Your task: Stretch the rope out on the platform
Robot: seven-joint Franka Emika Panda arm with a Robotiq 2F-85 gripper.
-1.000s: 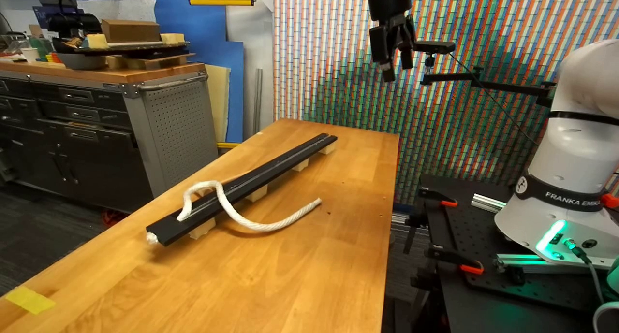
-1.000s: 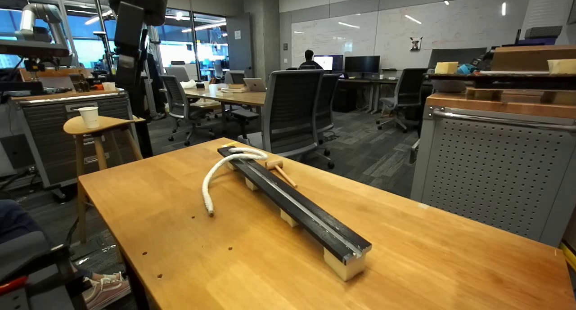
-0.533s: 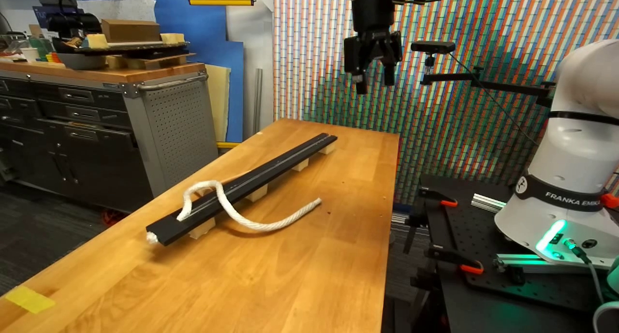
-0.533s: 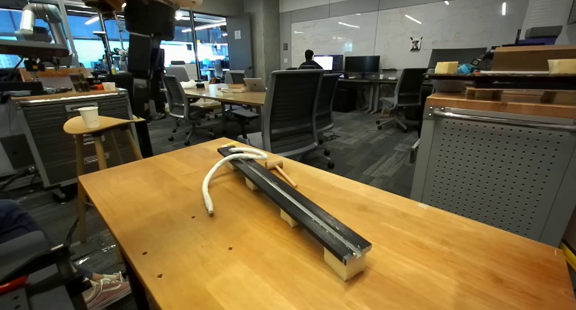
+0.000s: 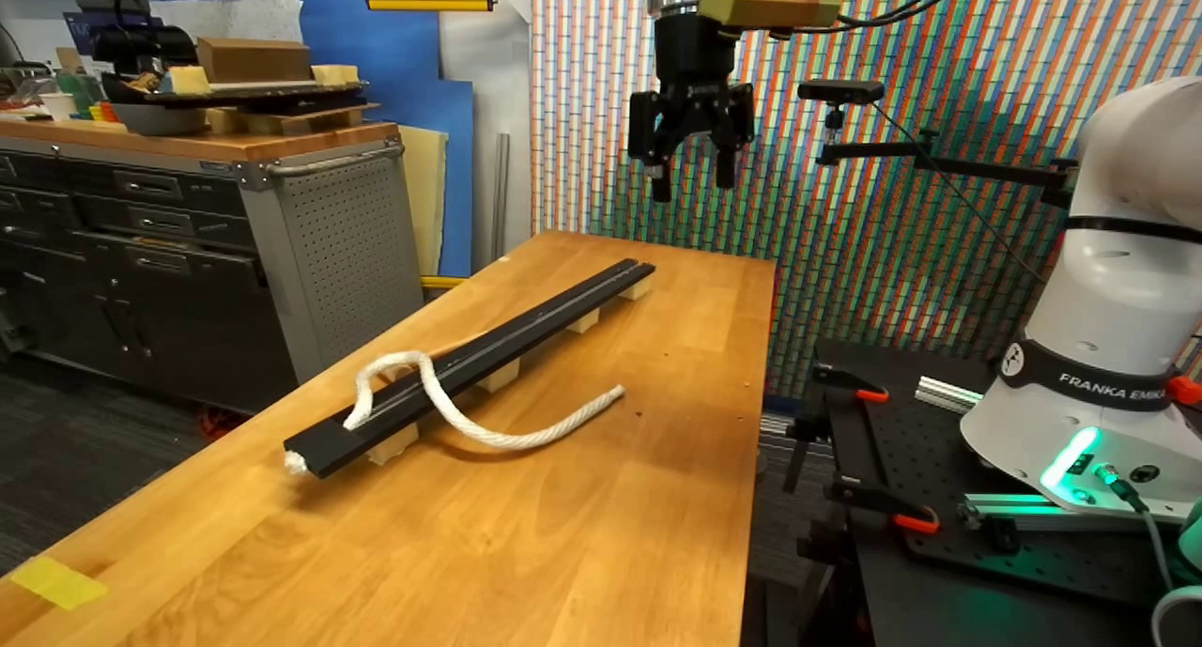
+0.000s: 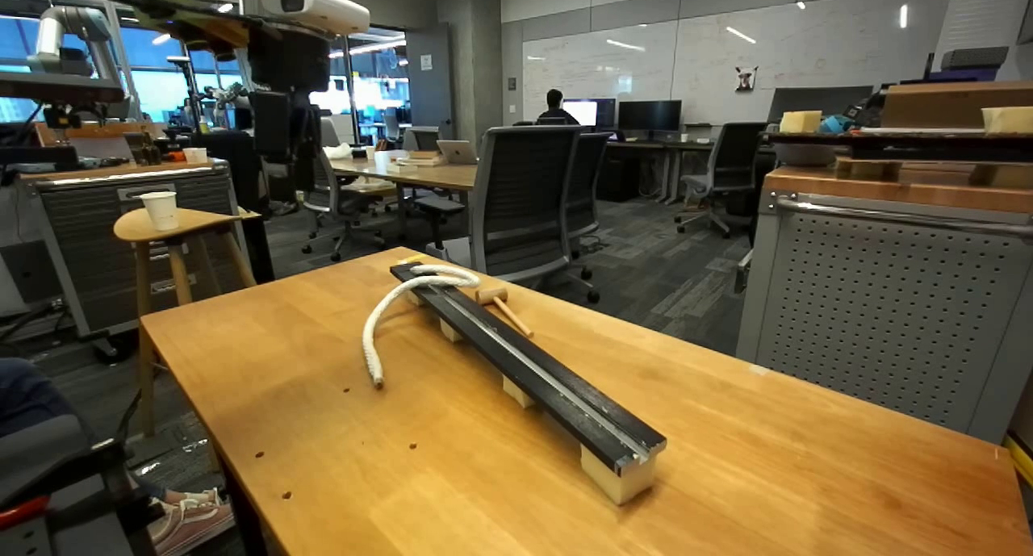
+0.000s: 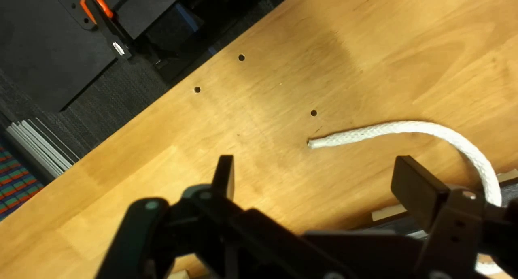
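Lining up the tool (image 7: 315,171) with the free end (image 7: 317,142) of the braided white rope (image 5: 512,439) looks like the step in hand. The tool hangs above the wooden desk (image 6: 767,459), its fingers (image 7: 419,186) spread wide and nothing gripped. The rope starts at one end of the grooved black bar (image 6: 533,361), bulges past its edge near a wooden mallet (image 6: 510,314), crosses back over the top and drops to the desk, where its free end lies apart from the bar. In the wrist view that end runs nearly along the line from finger to finger, so rotate the tool until the fingers would close across the cord, slightly in from the tip. Descend low enough to take its full thickness without pressing into the wood. Then lift before pulling, so the rope clears the bar's edge, and draw it gently toward the bar's opposite end. The starting end seems tucked in; a hard tug might free it, and the loop could catch the mallet.
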